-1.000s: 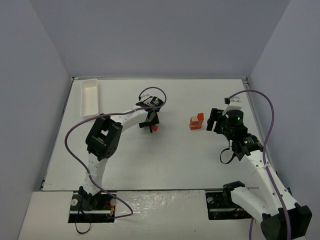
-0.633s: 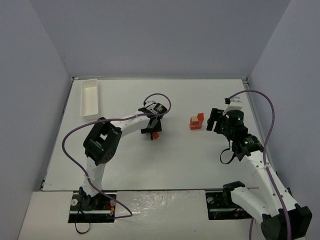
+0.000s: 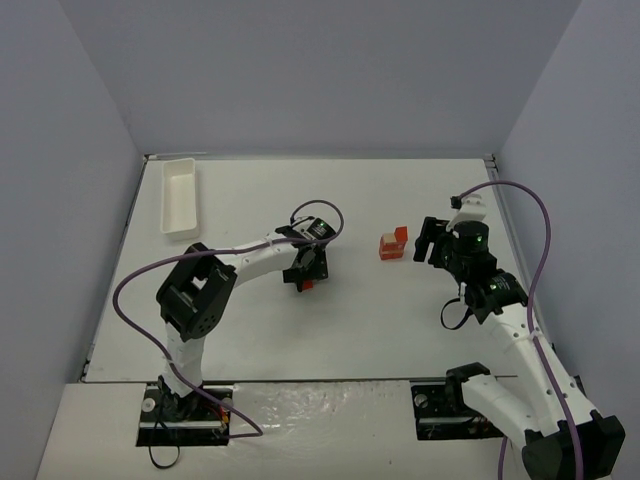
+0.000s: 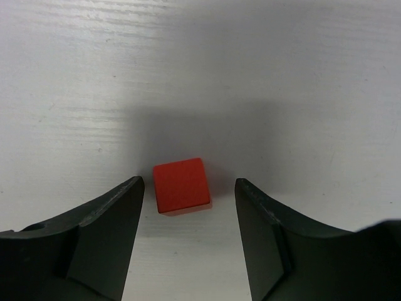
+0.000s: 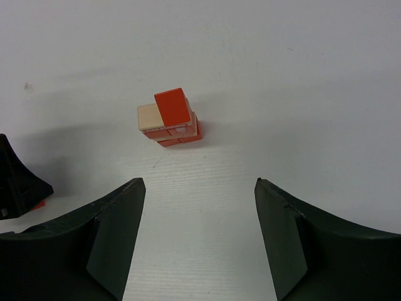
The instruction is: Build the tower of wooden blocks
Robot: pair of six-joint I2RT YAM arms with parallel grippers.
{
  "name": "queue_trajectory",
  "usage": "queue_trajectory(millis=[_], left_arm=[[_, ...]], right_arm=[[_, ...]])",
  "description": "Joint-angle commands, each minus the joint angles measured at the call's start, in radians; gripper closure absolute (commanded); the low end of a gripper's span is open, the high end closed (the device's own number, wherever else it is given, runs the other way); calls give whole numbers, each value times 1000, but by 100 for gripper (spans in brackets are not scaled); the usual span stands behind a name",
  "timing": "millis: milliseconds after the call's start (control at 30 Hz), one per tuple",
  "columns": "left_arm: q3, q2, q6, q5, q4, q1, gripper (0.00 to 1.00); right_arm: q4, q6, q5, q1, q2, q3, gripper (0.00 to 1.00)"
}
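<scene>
The wood block tower [image 3: 393, 243] stands right of the table's middle, red cubes with one pale tan piece; the right wrist view shows it [image 5: 170, 118] ahead of my fingers. A loose red cube [image 4: 181, 185] lies on the table between the tips of my left gripper [image 4: 189, 188], which is open and empty, nearer the left finger. In the top view the left gripper [image 3: 304, 275] is over this cube [image 3: 306, 284], left of the tower. My right gripper [image 3: 427, 241] is open and empty just right of the tower.
A long white tray [image 3: 181, 195] lies at the back left. Grey walls enclose the white table on three sides. The left arm's purple cable [image 3: 322, 210] loops above its wrist.
My left gripper has moved toward the near edge, and the red cube under it has shifted the same way. The right arm and the tower have not moved.
</scene>
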Motion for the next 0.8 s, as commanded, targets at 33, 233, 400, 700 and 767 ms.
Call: queue_trajectory(millis=[33,233,400,700,767], left_arm=[[12,-38,-23,4,0,-10,44],[5,-52,-20,4,0,-11,71],[5,-88,17,-18,2,-8,97],[-98,-362,233,84,256,-8,100],[-173,-464,314,141,380,-8,100]], right_arm=[[64,3,8,4,-6,5,32],[64,3,6,4,-3,5,32],[66,-12,-34,4,-6,15,33],[69,-37,-413,23,74,123,33],[70,-10,-498,33,111,170,33]])
